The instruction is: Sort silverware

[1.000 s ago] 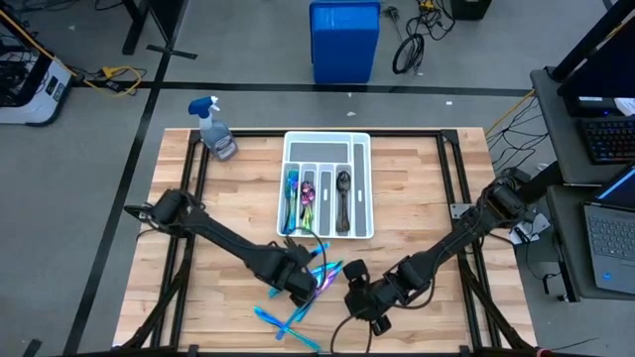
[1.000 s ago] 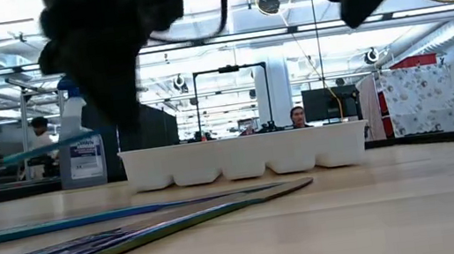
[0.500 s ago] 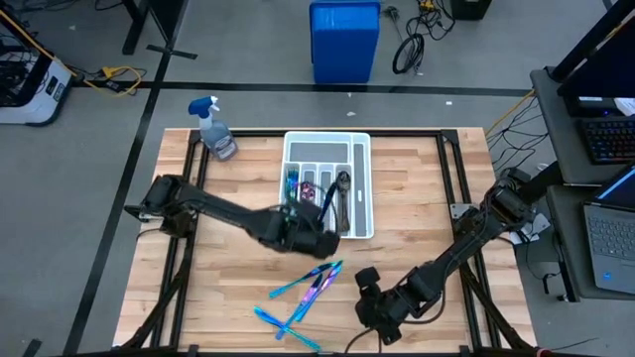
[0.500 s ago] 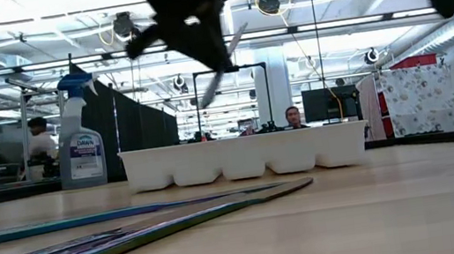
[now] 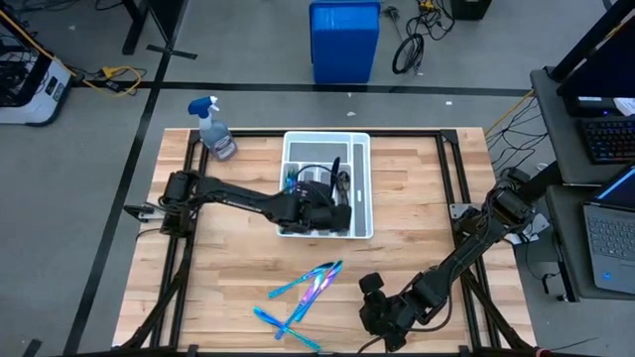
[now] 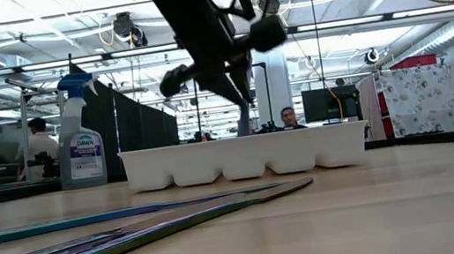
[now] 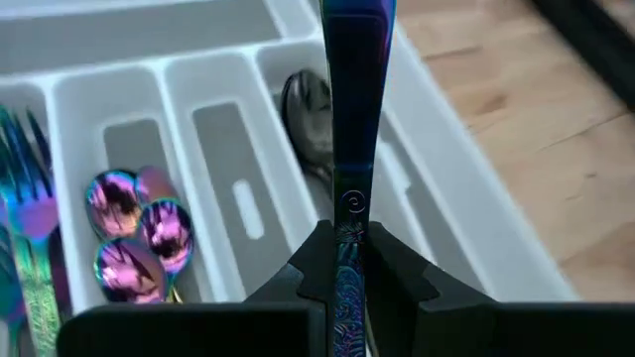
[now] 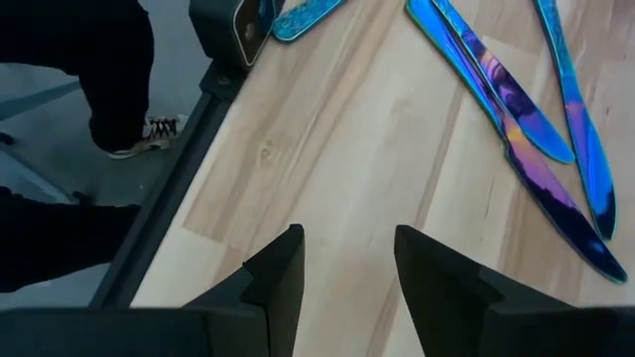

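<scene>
My left gripper (image 5: 327,193) is over the white tray (image 5: 363,178), shut on an iridescent blue knife (image 7: 353,99). The knife points forward over the compartment with a dark spoon (image 7: 306,104). Other compartments hold purple spoons (image 7: 139,233) and blue-teal forks (image 7: 22,198). Several blue knives and teal pieces (image 5: 310,281) lie flat on the wood near the front edge. My right gripper (image 8: 347,268) stands open above bare wood at the near right (image 5: 382,309), holding nothing. My left gripper pinches the knife near one end (image 7: 349,233) between its two fingers. The knife runs on forward along the fingers. The fingers slant down from the near left side. In the low view the knife (image 6: 240,107) hangs tilted, its free end just above the tray's rim (image 6: 247,139).
A spray bottle (image 5: 215,129) stands at the far left corner, left of the tray. A blue bin (image 5: 344,40) sits on the floor beyond the table. A person's shoe (image 8: 149,129) shows off the table's edge by my right gripper.
My left gripper has carried the knife from the loose cutlery near the front edge toward the far edge, over the tray, rolling and tipping its wrist so that the knife now slants downward. My right gripper has drifted a little toward the near right corner, still open.
</scene>
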`<move>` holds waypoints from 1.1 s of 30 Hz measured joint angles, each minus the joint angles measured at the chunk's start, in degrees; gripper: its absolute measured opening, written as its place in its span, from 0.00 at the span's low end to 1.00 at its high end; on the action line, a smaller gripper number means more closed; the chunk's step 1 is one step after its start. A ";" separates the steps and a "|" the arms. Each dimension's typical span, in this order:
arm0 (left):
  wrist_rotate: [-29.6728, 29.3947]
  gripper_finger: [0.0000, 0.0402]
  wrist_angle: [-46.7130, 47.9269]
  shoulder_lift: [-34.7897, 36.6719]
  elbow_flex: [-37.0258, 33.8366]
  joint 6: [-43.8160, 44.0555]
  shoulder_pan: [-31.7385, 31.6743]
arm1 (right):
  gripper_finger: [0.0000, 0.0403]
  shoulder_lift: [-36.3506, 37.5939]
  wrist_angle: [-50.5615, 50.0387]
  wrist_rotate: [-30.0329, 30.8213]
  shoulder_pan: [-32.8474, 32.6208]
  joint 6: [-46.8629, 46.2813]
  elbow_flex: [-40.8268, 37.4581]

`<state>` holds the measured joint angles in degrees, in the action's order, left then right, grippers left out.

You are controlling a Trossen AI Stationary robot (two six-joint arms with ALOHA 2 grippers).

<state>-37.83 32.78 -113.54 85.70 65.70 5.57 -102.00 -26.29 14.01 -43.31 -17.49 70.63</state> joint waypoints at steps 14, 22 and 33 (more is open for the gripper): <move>2.94 0.06 0.52 -5.03 -0.12 7.03 -2.64 | 0.35 0.00 0.34 1.24 0.11 0.51 -0.02; 3.24 0.10 0.68 -6.08 -0.10 8.71 -2.66 | 0.35 0.00 0.76 1.34 0.60 1.65 -0.02; 5.28 0.39 1.28 -6.10 -0.21 6.07 -2.43 | 0.35 0.00 0.54 1.43 1.29 2.33 -0.02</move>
<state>-32.55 34.06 -119.63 85.49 71.77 3.14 -102.00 -25.76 15.44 -42.02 -15.16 70.61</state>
